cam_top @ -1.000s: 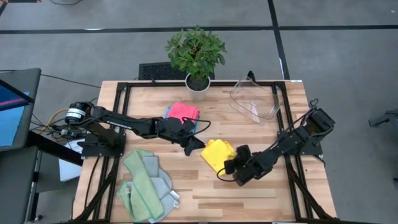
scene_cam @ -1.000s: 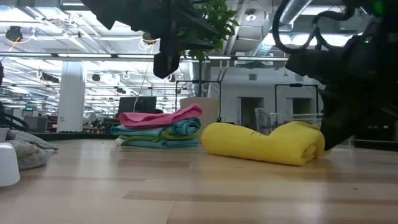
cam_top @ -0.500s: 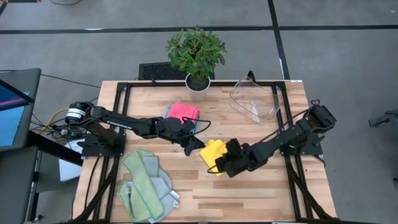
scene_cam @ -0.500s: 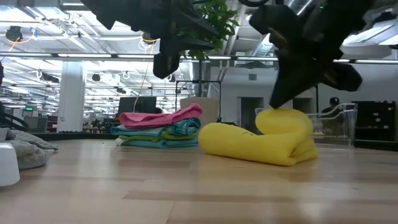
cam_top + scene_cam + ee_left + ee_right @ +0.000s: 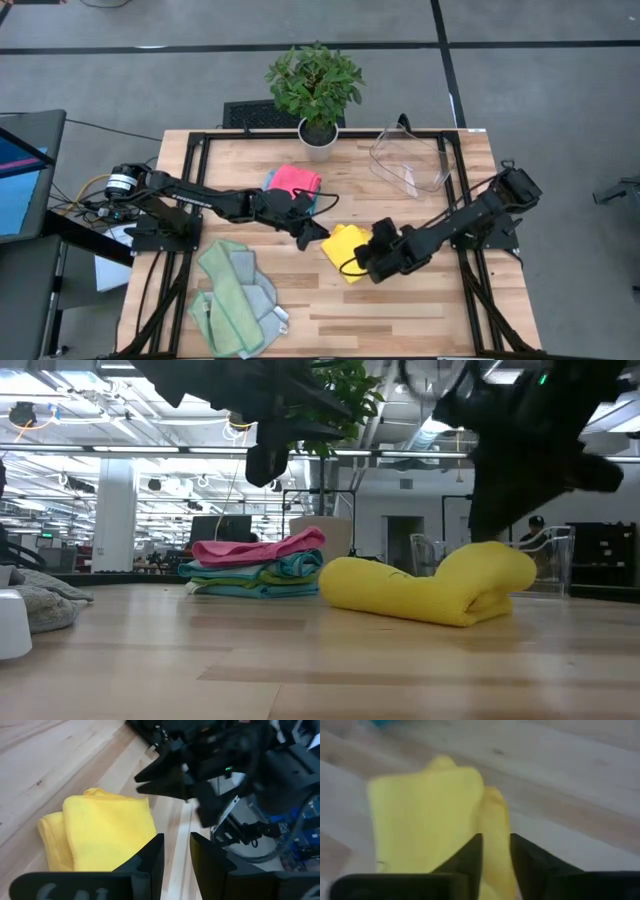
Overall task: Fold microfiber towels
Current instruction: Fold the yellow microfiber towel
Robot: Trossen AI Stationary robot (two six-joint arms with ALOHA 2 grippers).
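1. Since half a second ago the right tool (image 5: 372, 262) has backed slightly off the yellow towel (image 5: 347, 248); a second ago the towel lay longer and the tool sat at its right end, now that end is folded over onto the rest.
2. Yellow towel: lies near the middle of the desk (image 5: 420, 310), a thick soft bundle, folded, with a rounded doubled edge. In the low view (image 5: 420, 592) its right end humps higher than the left. Right wrist view shows two layers, one lying over the other (image 5: 425, 815).
3. Right tool: just at the towel's right edge, above it; fingers (image 5: 470, 855) stand a narrow gap apart, nothing between them.
4. Left tool (image 5: 318, 232): hovers just left of the yellow towel, above the desk. Fingers (image 5: 150, 857) a narrow gap apart, empty.
5. Folded stack (image 5: 293, 182): pink on top, teal and green layers beneath in the low view (image 5: 258, 568), toward the back of the desk near the potted plant (image 5: 314, 85).
6. Loose pile of sage-green and pale towels (image 5: 236, 295): rumpled, at the front left of the desk.
7. Clear plastic bin (image 5: 410, 160): back right of the desk, well apart from the towels.
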